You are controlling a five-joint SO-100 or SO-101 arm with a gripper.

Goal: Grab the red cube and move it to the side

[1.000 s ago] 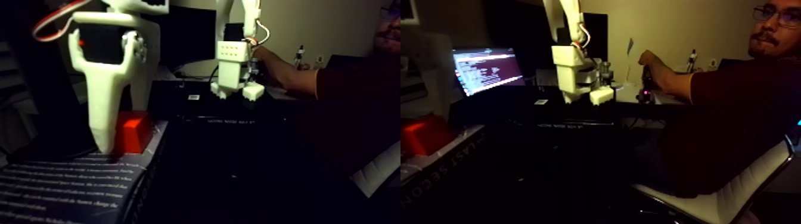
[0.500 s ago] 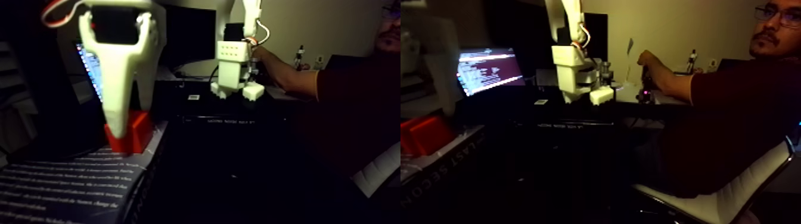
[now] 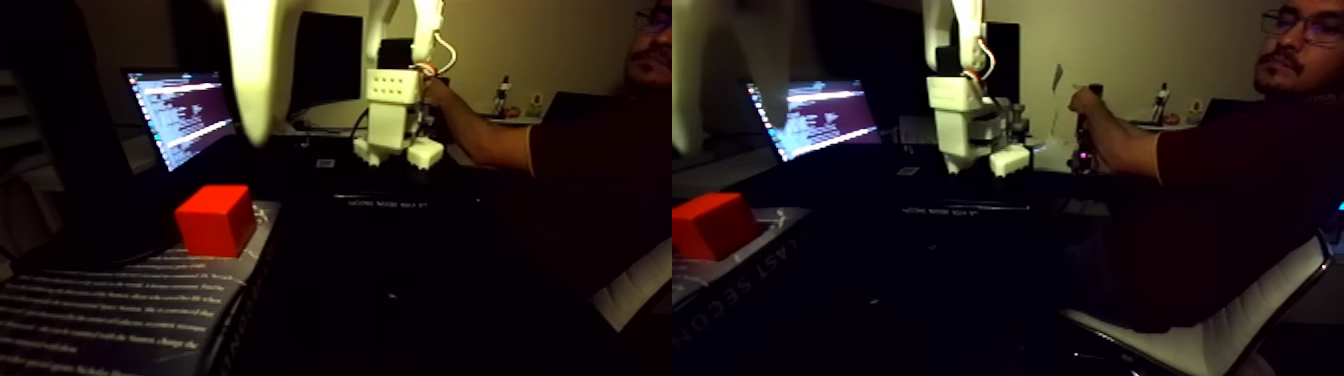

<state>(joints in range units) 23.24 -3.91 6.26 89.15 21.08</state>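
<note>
Plainly, in the left half of the fixed view we see the red cube [image 3: 214, 220] resting on a dark book [image 3: 120, 310] with pale lines of print, at about eight o'clock from the middle of that half. Its faces are bare and nothing touches it. At eleven o'clock above it hangs the tool [image 3: 250, 110], a pale, blurred finger tapering down to a tip well apart from the cube; we cannot tell how far it is open, since we make out a single finger and motion blur smears it, but it has hold of nothing. Behind it glows a laptop screen [image 3: 180, 115] with lines of text. At twelve o'clock stands a second white arm [image 3: 395, 110] on the dark table [image 3: 400, 200], and a person's forearm [image 3: 480, 135] reaches to it from three o'clock.

Moving to the right half, we find the same cube [image 3: 708, 225] at nine o'clock, cut by the half's left edge, on the book whose spine lettering [image 3: 790, 255] shows beside it. A faint pale shape at ten o'clock may be the tool. The laptop [image 3: 815, 118] sits at ten o'clock, the white arm [image 3: 965, 110] at twelve. A person in a dark shirt [image 3: 1230, 200] sits at three o'clock on a white-edged chair [image 3: 1220, 335], one hand [image 3: 1085, 105] raised near the arm.
</note>
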